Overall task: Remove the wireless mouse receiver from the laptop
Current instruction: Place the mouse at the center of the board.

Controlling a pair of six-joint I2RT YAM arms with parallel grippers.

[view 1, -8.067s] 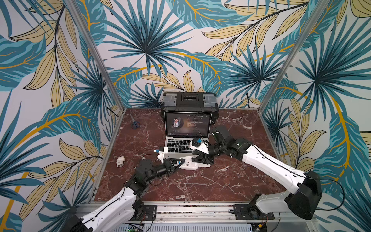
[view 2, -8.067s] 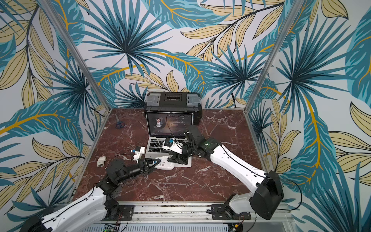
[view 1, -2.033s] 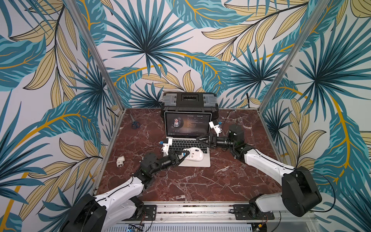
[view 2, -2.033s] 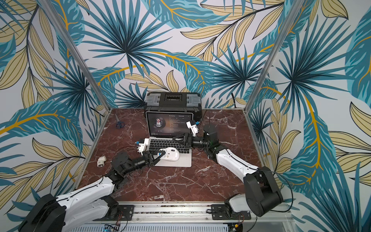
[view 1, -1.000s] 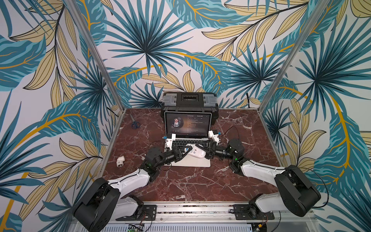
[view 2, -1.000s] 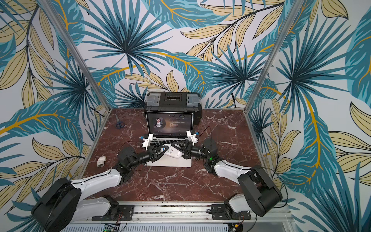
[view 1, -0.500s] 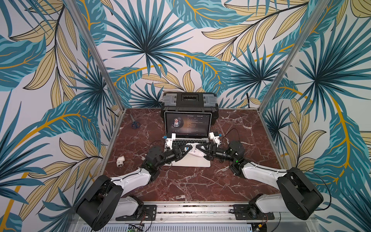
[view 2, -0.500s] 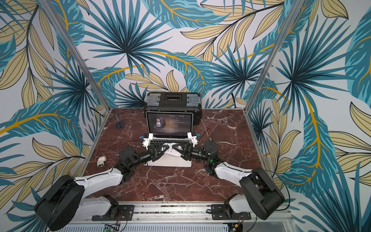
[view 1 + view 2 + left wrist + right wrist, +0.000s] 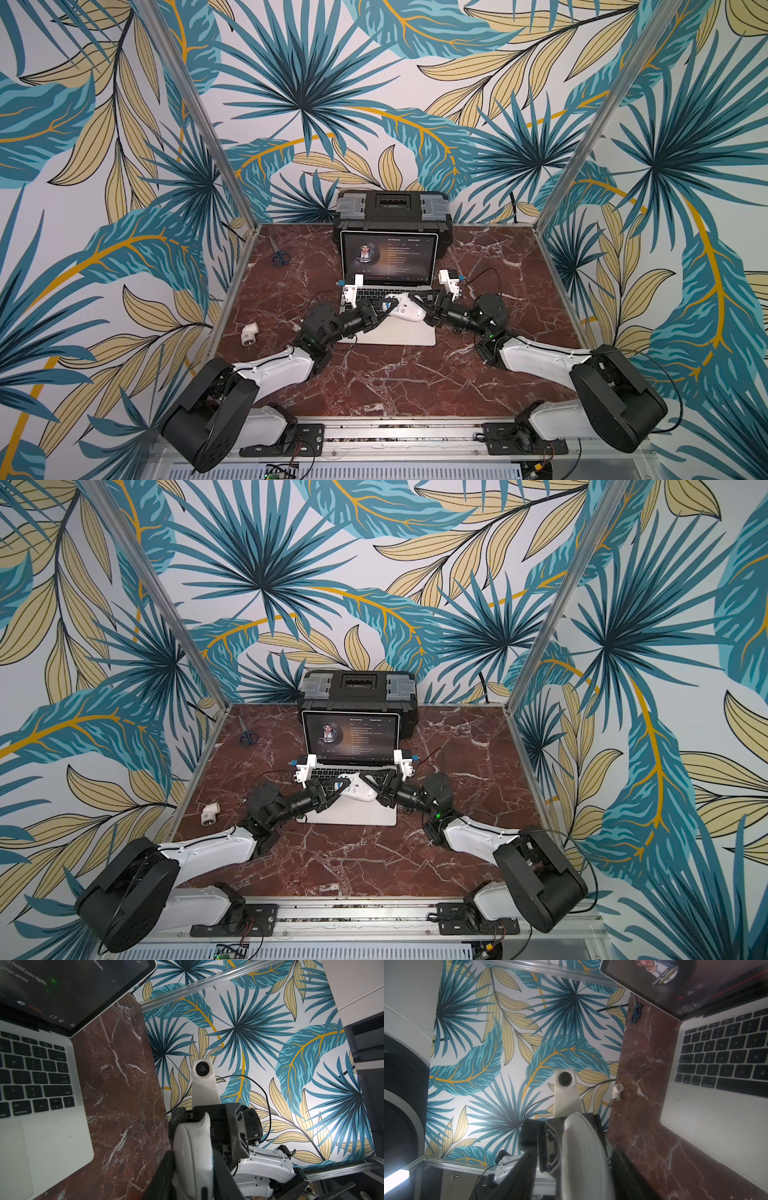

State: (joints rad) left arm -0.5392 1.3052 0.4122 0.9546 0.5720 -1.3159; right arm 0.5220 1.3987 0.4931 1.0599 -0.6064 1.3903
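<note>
Bimanual tabletop scene, seen in both top views and from both wrists. The laptop [image 9: 397,337] stands open at the middle of the red marble tabletop [image 9: 374,382]. Its lit screen shows a music player and leans back towards the black toolbox [image 9: 392,212] behind it.

The wireless mouse [image 9: 409,312] is over the front rows of the keyboard, between the two arms, which reach in from opposite sides and meet there. The left gripper [image 9: 384,309] has its jaws set narrow and clamped on one end of the mouse. In the left wrist view the dark fingers [image 9: 164,1176] press against both flanks of the white shell [image 9: 193,1157].

The right gripper [image 9: 422,309] straddles the opposite end with its jaws part-way apart. In the right wrist view the mouse [image 9: 583,1157] lies between them, but it cannot be told whether both fingers bear on it.

The receiver is too small to make out in any view, so its place on the laptop cannot be told.

Blue-handled scissors [image 9: 280,257] lie near the far left corner of the tabletop. A white pipe elbow [image 9: 249,333] lies by the left edge, well apart from the laptop.
</note>
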